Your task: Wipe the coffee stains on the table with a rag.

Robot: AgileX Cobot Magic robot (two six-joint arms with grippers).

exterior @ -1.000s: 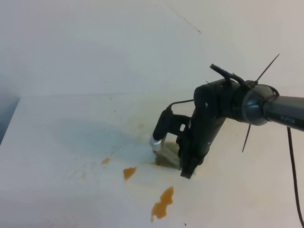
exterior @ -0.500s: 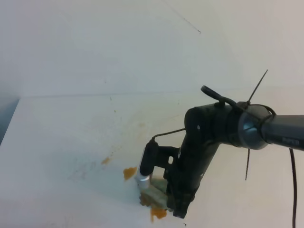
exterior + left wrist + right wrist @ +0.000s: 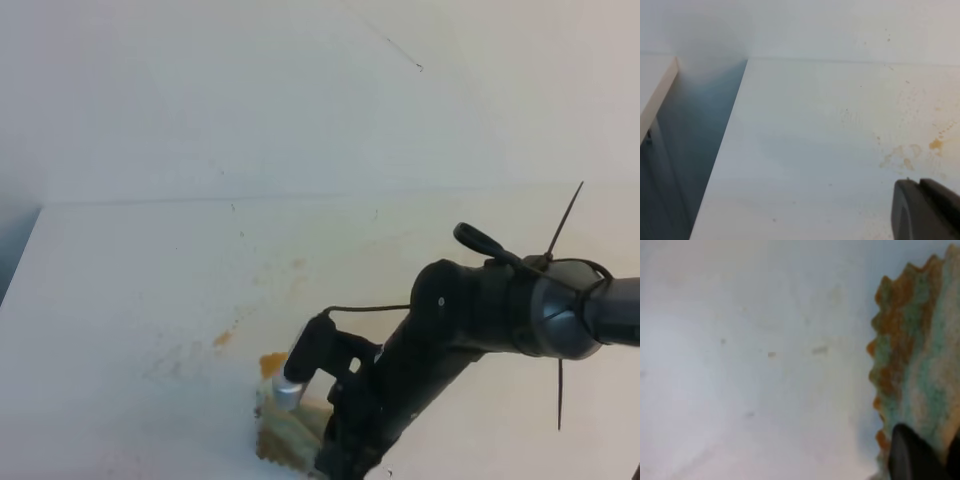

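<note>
White table under a plain white wall. Right arm reaches in from the right edge, wrist pitched down toward the near edge of the table. Right gripper narrow, pinched on the rag, pressing it flat to the tabletop. Rag edge is zigzag, stained orange-brown. One coffee stain just behind the rag. Left table edge well apart. Left gripper: only one dark corner visible, state can't be told.
</note>
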